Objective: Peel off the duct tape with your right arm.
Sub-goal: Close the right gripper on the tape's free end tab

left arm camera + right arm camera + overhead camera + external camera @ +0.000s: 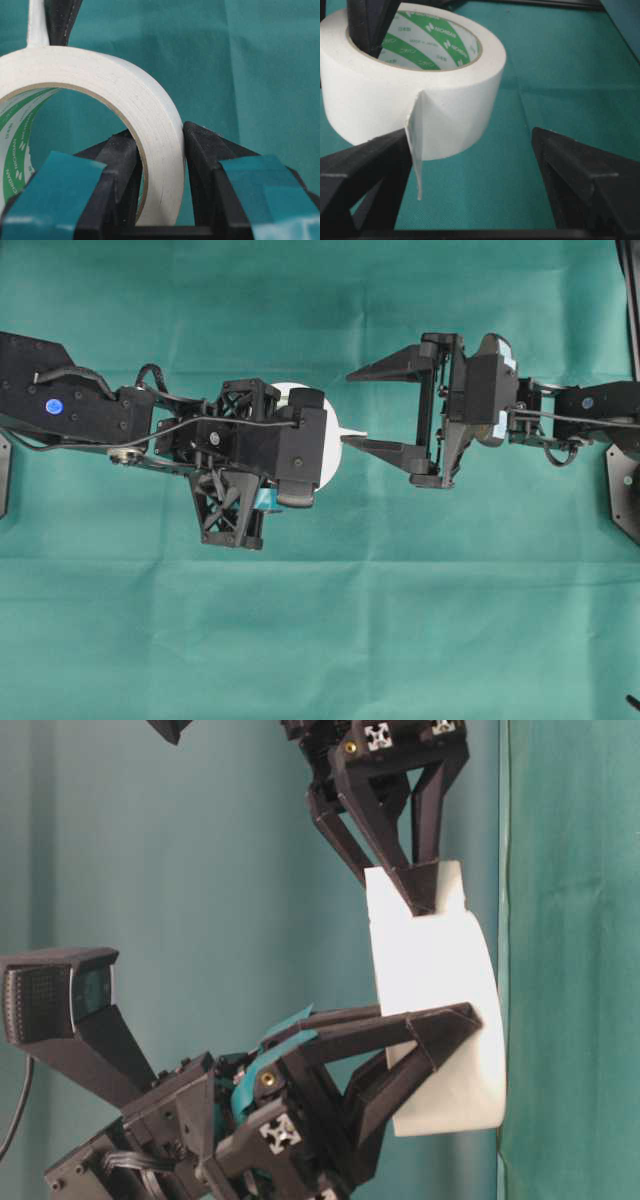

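Note:
The duct tape, a wide white roll with a green-and-white striped core, is held flat above the green cloth. My left gripper, with teal strips on its fingers, is shut on the roll's wall, one finger inside the core and one outside. It covers most of the roll from overhead. The loose strip end sticks out toward my right gripper. That gripper has plain black fingers, is open and holds nothing. The strip lies between its jaws, right beside one finger. In the table-level view the roll shows between both grippers.
The green cloth covers the whole table. Black arm mounts show at the right edge and the left edge.

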